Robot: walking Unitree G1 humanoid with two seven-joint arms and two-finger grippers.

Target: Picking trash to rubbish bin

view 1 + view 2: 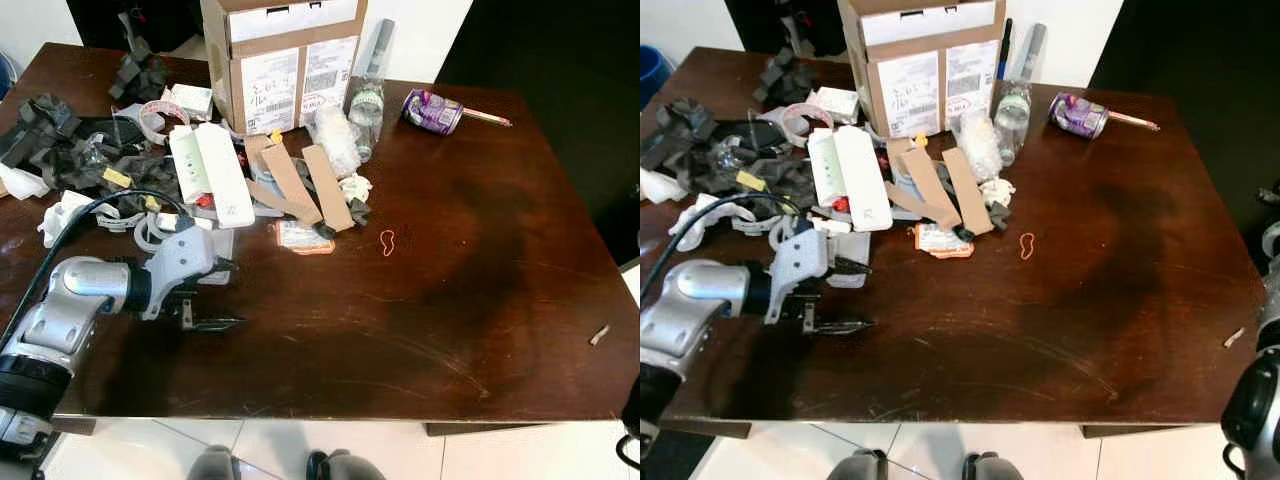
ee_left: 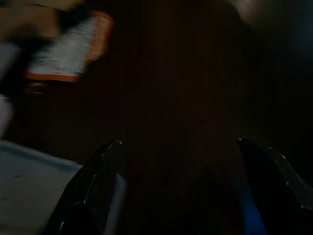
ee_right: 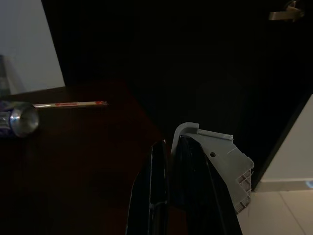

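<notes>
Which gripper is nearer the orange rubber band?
Left. The left gripper hovers over the table to the left of the orange rubber band; the right gripper hangs beyond the table's right edge.

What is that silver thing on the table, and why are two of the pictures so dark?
That silver thing is a robot's left arm. At its end is the left claw, two black fingers, open and holding nothing, just above the brown table.

The two bright pictures come from cameras in the robot's head, looking down. The two dark ones come from small cameras on its wrists, looking along the fingers. The right claw is shut, off the table's edge.

On the table lies trash: a cardboard box, cardboard strips, a white packet, a plastic bottle, a crushed purple can, a pencil and an orange rubber band.
</notes>
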